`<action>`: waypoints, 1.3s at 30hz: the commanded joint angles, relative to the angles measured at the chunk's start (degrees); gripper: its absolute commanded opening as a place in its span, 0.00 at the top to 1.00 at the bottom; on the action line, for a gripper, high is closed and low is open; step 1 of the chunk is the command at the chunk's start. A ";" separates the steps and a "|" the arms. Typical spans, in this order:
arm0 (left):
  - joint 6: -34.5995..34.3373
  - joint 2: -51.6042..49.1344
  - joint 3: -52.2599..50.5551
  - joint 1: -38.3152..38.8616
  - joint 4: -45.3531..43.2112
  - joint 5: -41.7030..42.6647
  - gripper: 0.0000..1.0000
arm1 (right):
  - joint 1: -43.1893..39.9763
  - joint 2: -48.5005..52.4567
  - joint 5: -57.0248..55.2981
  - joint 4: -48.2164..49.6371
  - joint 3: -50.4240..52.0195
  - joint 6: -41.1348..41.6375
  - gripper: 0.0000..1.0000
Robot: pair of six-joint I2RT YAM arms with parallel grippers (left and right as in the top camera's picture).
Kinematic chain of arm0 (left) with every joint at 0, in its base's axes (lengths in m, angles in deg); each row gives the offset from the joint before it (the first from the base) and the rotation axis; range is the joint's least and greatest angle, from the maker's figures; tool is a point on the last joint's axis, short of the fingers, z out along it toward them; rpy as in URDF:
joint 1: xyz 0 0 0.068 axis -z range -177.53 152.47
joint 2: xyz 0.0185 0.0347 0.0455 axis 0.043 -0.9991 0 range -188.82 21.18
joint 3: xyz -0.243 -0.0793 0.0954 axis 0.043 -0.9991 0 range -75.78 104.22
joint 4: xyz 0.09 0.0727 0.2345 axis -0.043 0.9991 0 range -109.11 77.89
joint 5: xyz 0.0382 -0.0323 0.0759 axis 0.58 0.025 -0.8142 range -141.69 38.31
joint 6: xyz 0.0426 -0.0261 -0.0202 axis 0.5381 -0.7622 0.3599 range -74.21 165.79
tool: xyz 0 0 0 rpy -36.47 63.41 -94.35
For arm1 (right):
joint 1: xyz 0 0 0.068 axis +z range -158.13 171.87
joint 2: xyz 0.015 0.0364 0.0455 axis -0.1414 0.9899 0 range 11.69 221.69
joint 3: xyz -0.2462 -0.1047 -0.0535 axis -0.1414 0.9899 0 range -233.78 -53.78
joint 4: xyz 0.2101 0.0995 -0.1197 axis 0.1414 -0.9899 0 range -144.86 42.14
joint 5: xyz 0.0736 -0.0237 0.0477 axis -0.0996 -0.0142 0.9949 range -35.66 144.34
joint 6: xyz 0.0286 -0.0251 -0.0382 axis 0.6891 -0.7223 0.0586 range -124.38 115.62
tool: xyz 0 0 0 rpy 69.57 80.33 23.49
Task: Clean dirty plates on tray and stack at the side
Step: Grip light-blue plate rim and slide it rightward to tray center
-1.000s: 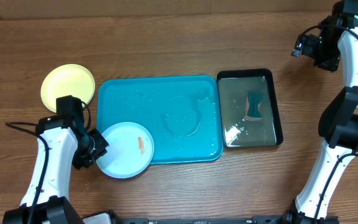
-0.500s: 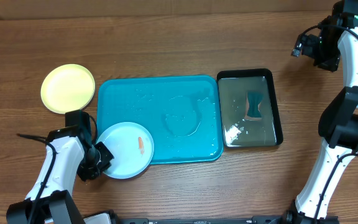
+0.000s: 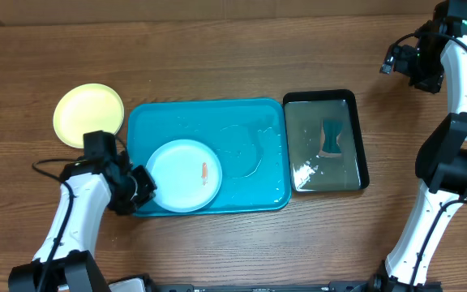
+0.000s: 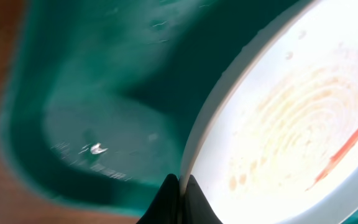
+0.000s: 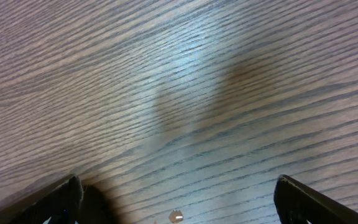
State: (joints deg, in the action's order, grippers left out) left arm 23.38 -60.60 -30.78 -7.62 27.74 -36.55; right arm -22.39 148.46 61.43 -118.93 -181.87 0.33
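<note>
One white plate (image 3: 183,175), rim pinched between left jaws, over tray (image 3: 169,118)

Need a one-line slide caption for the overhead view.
Left end effector grips a smeared white plate on the turquoise tray; yellow-green plate sits beside it.

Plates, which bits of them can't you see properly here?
Left wrist: white plate is blurred and cut off by the right and bottom edges.
Overhead: round outline on the tray matches its colour; plate or wet mark, cannot tell.
Overhead: yellow-green plate is too small to spot smears.
</note>
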 commanded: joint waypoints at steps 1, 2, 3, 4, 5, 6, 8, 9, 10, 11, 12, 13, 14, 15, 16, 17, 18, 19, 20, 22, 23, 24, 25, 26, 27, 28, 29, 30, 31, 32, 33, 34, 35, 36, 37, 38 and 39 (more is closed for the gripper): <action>-3.30 -0.42 1.31 4.44 -2.82 2.43 0.96 | -0.39 -1.31 0.02 0.33 -1.25 0.22 0.00; -4.79 -0.42 1.31 6.10 -4.26 2.25 0.96 | -0.39 -1.31 0.02 0.33 -1.25 0.22 0.00; -6.19 -0.42 1.31 7.54 -5.62 1.95 0.96 | -0.39 -1.31 0.02 0.33 -1.25 0.22 0.00; -8.09 -0.42 1.31 9.01 -6.91 1.27 0.96 | -0.39 -1.31 0.02 0.33 -1.25 0.22 0.00; -9.90 -0.42 1.29 10.27 -8.07 0.39 0.96 | -0.39 -1.31 0.02 0.33 -1.25 0.22 0.00; -12.33 -0.42 1.29 11.87 -9.55 -1.18 0.96 | -0.39 -1.31 0.02 0.33 -1.25 0.22 0.00; -15.65 -0.44 1.29 13.90 -11.93 -3.10 0.96 | -0.39 -1.31 0.02 0.33 -1.25 0.22 0.00; -17.14 -0.46 1.29 14.84 -13.20 -3.32 0.96 | -0.39 -1.31 0.02 0.33 -1.25 0.22 0.00; -18.62 -0.46 1.29 15.78 -14.56 -3.30 0.96 | -0.39 -1.31 0.02 0.33 -1.25 0.22 0.00; -19.93 -0.48 1.29 16.63 -15.56 -3.32 0.96 | -0.39 -1.31 0.02 0.33 -1.25 0.22 0.00; -20.98 -0.55 1.27 17.55 -16.52 -3.39 0.96 | -0.39 -1.31 0.02 0.33 -1.25 0.22 0.00; -21.84 -0.70 1.27 18.36 -17.16 -3.65 0.96 | -0.39 -1.31 0.02 0.33 -1.25 0.22 0.00; -22.80 -0.90 1.27 19.08 -17.49 -4.09 0.96 | -0.39 -1.31 0.02 0.33 -1.25 0.22 0.00; -23.85 -1.18 1.27 19.82 -17.53 -4.83 0.96 | -0.39 -1.31 0.02 0.33 -1.25 0.22 0.00; -24.44 -1.51 1.25 20.46 -17.51 -5.40 0.96 | -0.39 -1.31 0.02 0.33 -1.25 0.22 0.00; -24.61 -1.90 1.25 21.07 -17.51 -5.70 0.96 | -0.39 -1.31 0.02 0.33 -1.25 0.22 0.00; -24.61 -2.19 1.25 21.49 -17.55 -5.70 0.96 | -0.39 -1.31 0.02 0.33 -1.25 0.22 0.00; -24.81 -2.64 1.25 21.88 -17.55 -5.77 0.96 | -0.39 -1.31 0.02 0.33 -1.25 0.22 0.00; -24.81 -3.04 1.25 22.16 -17.57 -5.77 0.96 | -0.39 -1.31 0.02 0.33 -1.25 0.22 0.00; -24.76 -4.13 1.25 22.27 -17.84 -5.75 0.93 | -0.39 -1.31 0.02 0.33 -1.25 0.22 0.00; -24.72 -4.48 1.25 22.27 -18.05 -5.77 0.87 | -0.39 -1.31 0.02 0.33 -1.25 0.22 0.00; -24.17 -4.81 1.25 22.27 -18.56 -5.66 0.80 | -0.39 -1.31 0.02 0.33 -1.25 0.22 0.00; -22.80 -4.81 1.27 22.21 -19.06 -5.62 0.71 | -0.39 -1.31 0.02 0.33 -1.25 0.22 0.00; -21.05 -4.76 1.33 22.10 -19.43 -5.68 0.66 | -0.39 -1.31 0.02 0.33 -1.25 0.22 0.00; -19.06 -4.70 1.73 21.97 -19.41 -5.66 0.62 | -0.39 -1.31 0.02 0.33 -1.25 0.22 0.00; -17.38 -4.72 2.38 21.90 -18.93 -5.68 0.61 | -0.39 -1.31 0.02 0.33 -1.25 0.22 0.00; -16.26 -4.72 3.10 21.88 -18.18 -5.68 0.60 | -0.39 -1.31 0.02 0.33 -1.25 0.22 0.00; -15.04 -4.72 4.20 21.75 -16.83 -5.68 0.59 | -0.39 -1.31 0.02 0.33 -1.25 0.22 0.00; -14.19 -4.74 5.49 21.66 -15.13 -5.73 0.59 | -0.39 -1.31 0.02 0.33 -1.25 0.22 0.00; -13.22 -4.79 6.82 21.62 -13.46 -5.97 0.59 | -0.39 -1.31 0.02 0.33 -1.25 0.22 0.00; -12.07 -4.81 8.48 21.64 -11.39 -6.54 0.59 | -0.39 -1.31 0.02 0.33 -1.25 0.22 0.00; -10.78 -4.85 10.29 21.64 -9.20 -7.30 0.59 | -0.39 -1.31 0.02 0.33 -1.25 0.22 0.00; -9.84 -4.92 11.74 21.64 -7.56 -8.17 0.59 | -0.39 -1.31 0.02 0.33 -1.25 0.22 0.00; -8.76 -5.03 13.31 21.64 -5.70 -9.38 0.60 | -0.39 -1.31 0.02 0.33 -1.25 0.22 0.00; -8.20 -5.14 14.49 21.64 -4.31 -10.43 0.60 | -0.39 -1.31 0.02 0.33 -1.25 0.22 0.00; -7.69 -5.29 15.58 21.64 -2.97 -11.45 0.62 | -0.39 -1.31 0.02 0.33 -1.25 0.22 0.00; -7.15 -5.38 16.17 21.64 -2.27 -11.85 0.63 | -0.39 -1.31 0.02 0.33 -1.25 0.22 0.00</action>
State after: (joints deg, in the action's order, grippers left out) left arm 11.33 -65.14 -18.39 14.43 23.53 -44.33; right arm -22.39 148.46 61.43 -118.93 -181.87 0.31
